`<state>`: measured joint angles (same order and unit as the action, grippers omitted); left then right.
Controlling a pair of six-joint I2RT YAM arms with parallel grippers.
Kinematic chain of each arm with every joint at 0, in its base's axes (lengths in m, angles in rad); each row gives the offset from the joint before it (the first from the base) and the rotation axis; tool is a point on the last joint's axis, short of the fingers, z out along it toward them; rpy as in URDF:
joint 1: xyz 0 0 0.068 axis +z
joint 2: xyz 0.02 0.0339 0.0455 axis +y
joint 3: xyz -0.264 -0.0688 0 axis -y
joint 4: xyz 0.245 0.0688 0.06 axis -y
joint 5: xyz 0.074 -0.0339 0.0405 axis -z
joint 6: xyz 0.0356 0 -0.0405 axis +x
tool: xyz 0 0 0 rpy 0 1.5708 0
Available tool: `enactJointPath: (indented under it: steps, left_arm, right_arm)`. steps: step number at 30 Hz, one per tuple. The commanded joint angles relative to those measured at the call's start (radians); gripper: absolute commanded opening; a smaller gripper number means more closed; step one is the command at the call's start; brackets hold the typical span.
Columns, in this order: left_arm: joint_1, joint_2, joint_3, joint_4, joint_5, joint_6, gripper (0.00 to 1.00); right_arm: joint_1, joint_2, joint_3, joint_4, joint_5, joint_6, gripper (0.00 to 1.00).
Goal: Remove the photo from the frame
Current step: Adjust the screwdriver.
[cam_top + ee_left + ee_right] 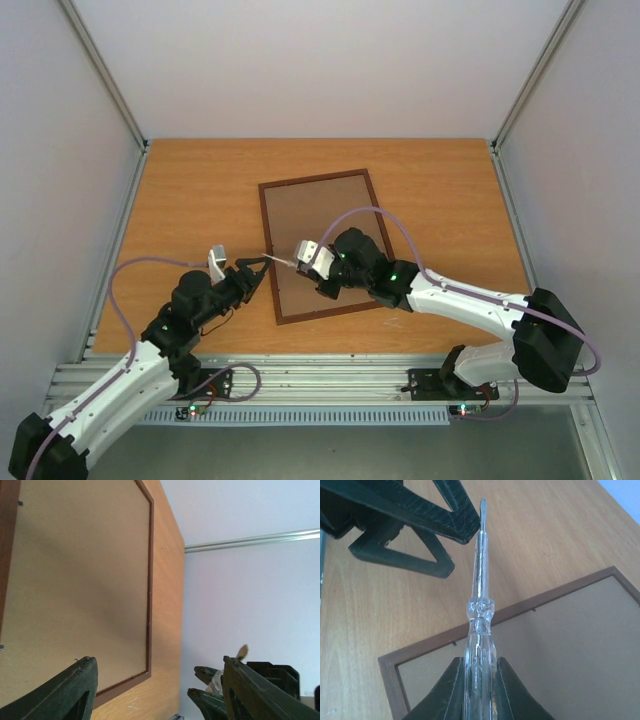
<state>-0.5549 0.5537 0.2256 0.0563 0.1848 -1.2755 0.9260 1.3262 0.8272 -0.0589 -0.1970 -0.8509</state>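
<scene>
The thin dark reddish-brown wooden rectangular picture frame (320, 210) is laid flat, slightly skewed, midway on the orange-brown wooden tabletop (200, 190), plain brown back turned upward.

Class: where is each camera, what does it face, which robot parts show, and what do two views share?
Top external: above and behind, looking down at table and frame; left arm, right arm show.
Left wrist: behind the open left hand, which shows; faces the frame.
Right wrist: behind the right hand, which holds a screwdriver; faces the left hand.
Shared: both wrist views show the frame.
</scene>
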Motion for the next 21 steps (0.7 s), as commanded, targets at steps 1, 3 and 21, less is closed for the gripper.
enactJointPath:
  steps: [1, 3, 21]
  left_arm:
    - [-0.002, -0.013, -0.022, 0.220, 0.030, -0.058, 0.69]
    - [-0.002, -0.015, -0.023, 0.213, 0.030, -0.059, 0.69]
    - [-0.003, 0.196, 0.002, 0.417, 0.063, -0.045, 0.66]
  right_arm:
    - [0.014, 0.038, 0.011, 0.041, 0.055, 0.065, 0.01]
    - [0.015, 0.053, 0.023, 0.038, 0.110, 0.093, 0.01]
    - [0.042, 0.052, 0.022, 0.056, 0.076, 0.127, 0.01]
